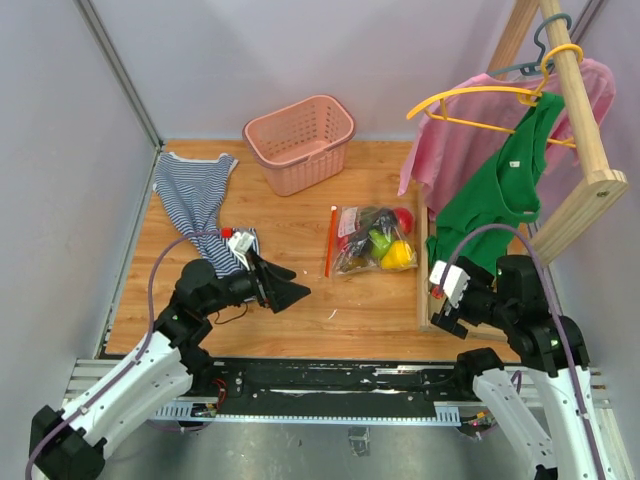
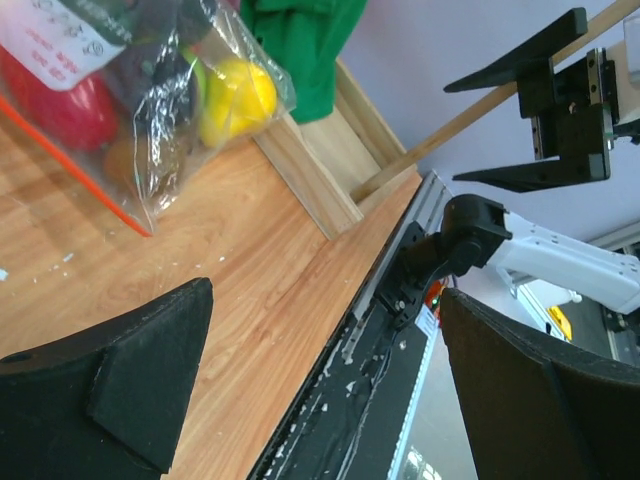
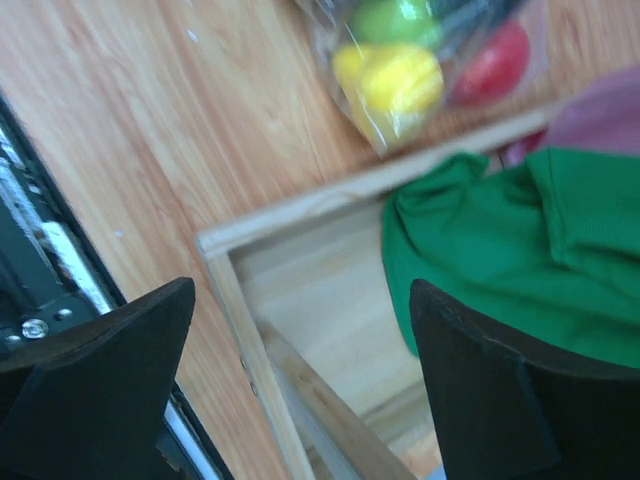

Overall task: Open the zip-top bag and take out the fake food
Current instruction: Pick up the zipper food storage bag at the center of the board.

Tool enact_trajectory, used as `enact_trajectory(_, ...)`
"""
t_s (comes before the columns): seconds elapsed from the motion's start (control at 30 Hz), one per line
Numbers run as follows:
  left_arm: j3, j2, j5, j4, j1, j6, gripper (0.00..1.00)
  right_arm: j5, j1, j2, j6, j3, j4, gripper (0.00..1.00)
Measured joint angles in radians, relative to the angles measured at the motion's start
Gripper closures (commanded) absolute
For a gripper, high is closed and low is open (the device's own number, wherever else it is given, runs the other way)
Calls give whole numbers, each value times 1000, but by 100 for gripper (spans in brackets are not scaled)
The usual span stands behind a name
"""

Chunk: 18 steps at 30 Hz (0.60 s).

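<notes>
Spreading across the middle of the overhead view, the light wooden tabletop [image 1: 370, 310] carries everything else. A tall wooden clothes rack [image 1: 578, 110] fills the right side, and its base rail [image 1: 423, 290] lies just beside the bag's right edge. A pink shirt [image 1: 455, 150] on a grey-blue hanger [image 1: 470, 97] and a green shirt [image 1: 500, 195] hang from the rack, the green hem drooping over the base near the right arm. At upper centre stands a pink slotted plastic basket [image 1: 300, 140]. At upper left lies a blue-and-white striped garment [image 1: 195, 195], its lower end by the left arm's wrist. The clear crinkly zip-top bag [image 1: 372, 240] lies flat at centre right, with its red-orange zip strip [image 1: 329, 242] along the left edge, toward the left arm. Inside it sits the plastic fake food [image 1: 384, 243]: red, light green, yellow and dark pieces. The left gripper [image 1: 290, 285] hovers to the lower left of the bag, fingers spread and holding nothing. The right gripper [image 2: 455, 133], at lower right by the rack's base, also has its fingers apart and empty.
</notes>
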Motion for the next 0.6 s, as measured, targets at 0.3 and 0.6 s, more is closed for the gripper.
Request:
enact_trajectory(0.3,-87,117,-81,165,-60,-54,2,441,-13,-50,-2,-143,162,71)
enact_trajectory(0.6,-89,115,-85,220,-64,-64,2,607,-210,32,-58,-175,318,79)
